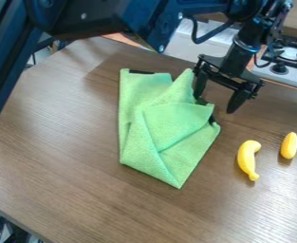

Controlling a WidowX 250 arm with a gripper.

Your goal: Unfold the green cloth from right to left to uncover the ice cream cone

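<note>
The jaws stand apart, parted well wide of each other, with wood showing between their tips. This gripper (216,106) hangs at the upper right of the table (61,147); one finger overlaps the upper right border of the green cloth (170,126), though whether it presses on it I cannot tell, and the other is out to the right, off the cloth. The cloth lies near the middle, its flaps folded over one another and its lower end narrowing to a point. Dark bits peek from its top and right edges. Below and right of the gripper lies a banana (247,159), apart from the cloth, and further right a yellow oval piece (289,145). A broad band of wood runs between the cloth and the table's left edge; the stove (290,61) stands past the back edge.
</note>
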